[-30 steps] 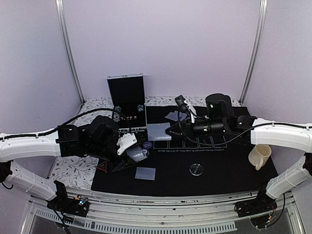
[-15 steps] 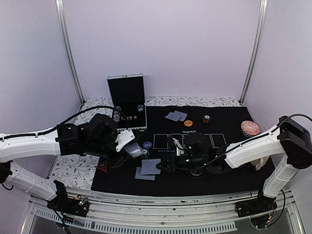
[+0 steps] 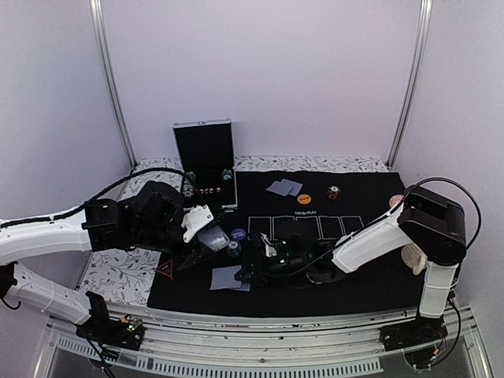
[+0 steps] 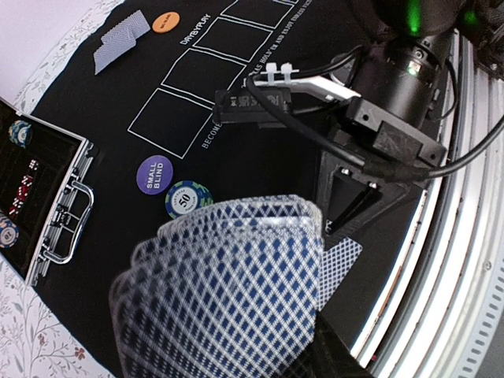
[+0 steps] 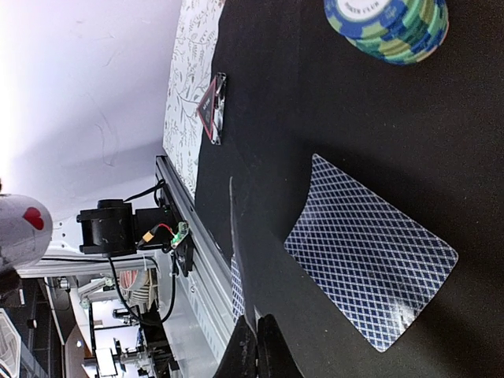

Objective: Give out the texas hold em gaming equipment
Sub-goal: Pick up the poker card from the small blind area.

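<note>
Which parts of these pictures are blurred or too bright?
Left wrist: the cards close to the lens are blurred, the mat print behind is sharp. Right wrist: the wall at upper left is washed out; the lying card is sharp, with a pale sheen near one corner. Top: even light, no glare.

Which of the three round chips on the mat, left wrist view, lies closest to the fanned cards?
The green chip marked 50, beside the fanned cards; the purple Small Blind chip lies just beyond, the orange chip far off.
</note>
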Controlling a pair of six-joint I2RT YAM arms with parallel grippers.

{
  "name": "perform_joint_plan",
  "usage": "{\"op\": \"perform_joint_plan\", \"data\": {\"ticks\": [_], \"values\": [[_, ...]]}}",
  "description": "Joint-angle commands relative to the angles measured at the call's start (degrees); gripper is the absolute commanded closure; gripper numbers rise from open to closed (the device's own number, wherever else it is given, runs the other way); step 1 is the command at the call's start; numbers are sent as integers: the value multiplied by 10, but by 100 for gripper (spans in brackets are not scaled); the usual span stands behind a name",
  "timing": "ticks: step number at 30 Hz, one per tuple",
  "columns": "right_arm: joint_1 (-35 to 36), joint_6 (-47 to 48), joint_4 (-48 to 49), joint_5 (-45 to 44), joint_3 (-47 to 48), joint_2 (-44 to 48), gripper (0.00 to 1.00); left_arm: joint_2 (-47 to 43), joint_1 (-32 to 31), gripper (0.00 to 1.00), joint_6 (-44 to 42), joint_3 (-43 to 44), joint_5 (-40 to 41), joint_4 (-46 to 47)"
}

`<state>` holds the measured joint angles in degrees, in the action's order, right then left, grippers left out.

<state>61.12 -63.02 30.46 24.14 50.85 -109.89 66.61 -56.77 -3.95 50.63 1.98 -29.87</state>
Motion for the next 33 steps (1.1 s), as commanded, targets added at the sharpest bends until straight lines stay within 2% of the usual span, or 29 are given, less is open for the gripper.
{"op": "perform_joint_plan", "data": {"ticks": [1,7,17,21,22,24,25,28,30,33], "values": [[2,-28,25,31,10,-23,96,-8,6,60,5,9,-1,1],[1,-38,20,38,-12,-11,84,-4,7,60,4,10,-5,1],[1,26,-107,32,-17,64,62,0,6,60,1,10,-8,1],[1,79,-201,-13,2,111,42,3,7,60,0,10,-10,0],[2,96,-220,-30,12,127,32,3,7,60,0,10,-12,1],[2,172,-297,-93,39,167,4,4,7,60,-1,9,-15,1],[2,200,-323,-128,48,190,1,4,7,59,-2,9,-15,1],[1,313,-326,-188,49,263,1,11,7,59,-4,11,-25,-1],[-5,397,-284,-139,42,295,1,13,6,60,-6,14,-46,-2],[-20,461,-263,-44,62,289,1,9,4,60,-9,15,-65,-1]]}}
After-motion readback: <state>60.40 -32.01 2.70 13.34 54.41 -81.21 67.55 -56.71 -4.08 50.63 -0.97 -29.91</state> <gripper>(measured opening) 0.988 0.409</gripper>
